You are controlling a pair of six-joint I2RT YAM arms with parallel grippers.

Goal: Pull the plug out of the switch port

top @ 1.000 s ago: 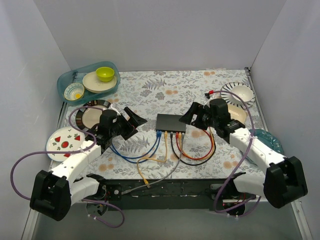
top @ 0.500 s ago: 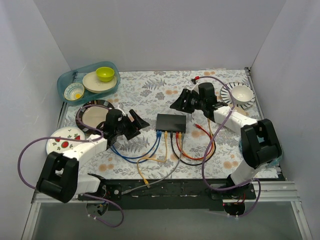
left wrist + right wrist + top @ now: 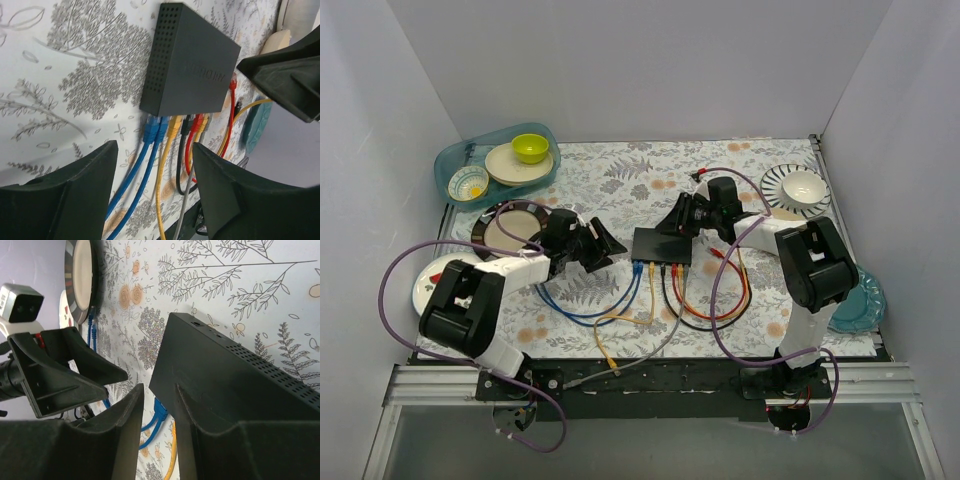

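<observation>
Switch (image 3: 661, 245) just beside right gripper (image 3: 673, 221)

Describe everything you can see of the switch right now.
The switch is a flat matte-black rectangular box lying flat on the floral cloth, mid-table. Small vent holes dot one short side. Blue, yellow, black and red cables are plugged along its near long edge. The right gripper hangs by its far edge; contact unclear.

Left end effector (image 3: 603, 250), right end effector (image 3: 670, 222) drawn closer to switch (image 3: 662, 246).
</observation>
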